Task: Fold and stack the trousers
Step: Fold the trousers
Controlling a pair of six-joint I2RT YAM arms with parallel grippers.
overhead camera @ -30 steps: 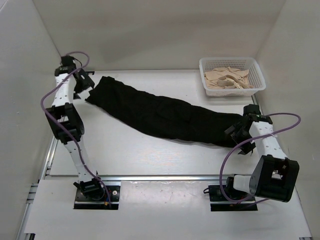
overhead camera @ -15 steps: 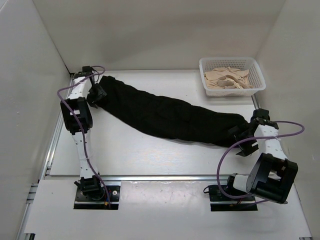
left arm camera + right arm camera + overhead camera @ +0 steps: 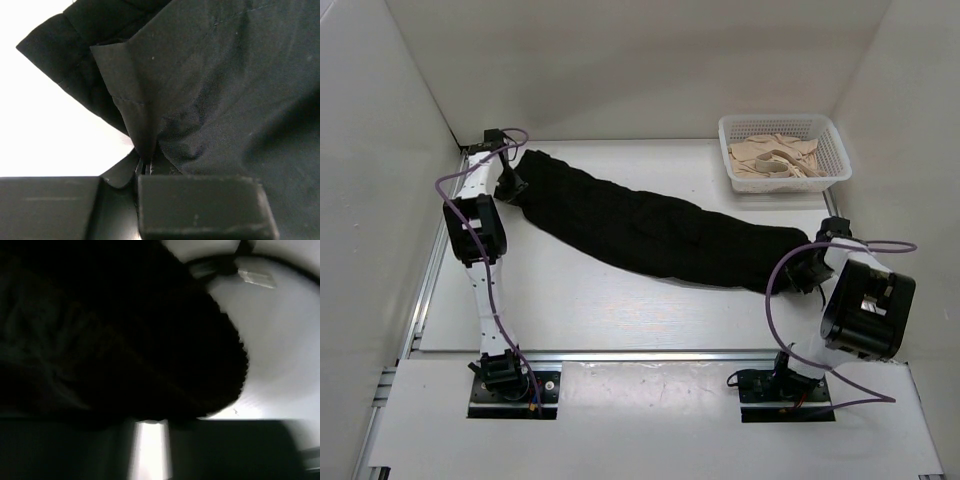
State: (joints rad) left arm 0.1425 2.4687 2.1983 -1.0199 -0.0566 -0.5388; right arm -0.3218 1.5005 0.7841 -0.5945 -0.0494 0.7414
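**A:** Where are the trousers?

**B:** The trousers lie stretched out as one long, wrinkled black band on the worktop; they slant from the far left corner to the near right side.

**A:** And the left end?

**B:** The left end effector sits right at the far left tip; it is clenched on the trousers; the left wrist view shows a hemmed fold running down into the pinch, with the fabric puckered just above it.

**A:** The right end?

**B:** The right end effector is against the near right tip, where the band narrows; its wrist view is very dark; black fabric fills most of it, and a pale slot shows low down; I cannot tell whether it grips or stands released.

**A:** Anything else out there?

**B:** A white mesh basket stands at the far right, well apart from the trousers; crumpled beige fabric lies inside it.
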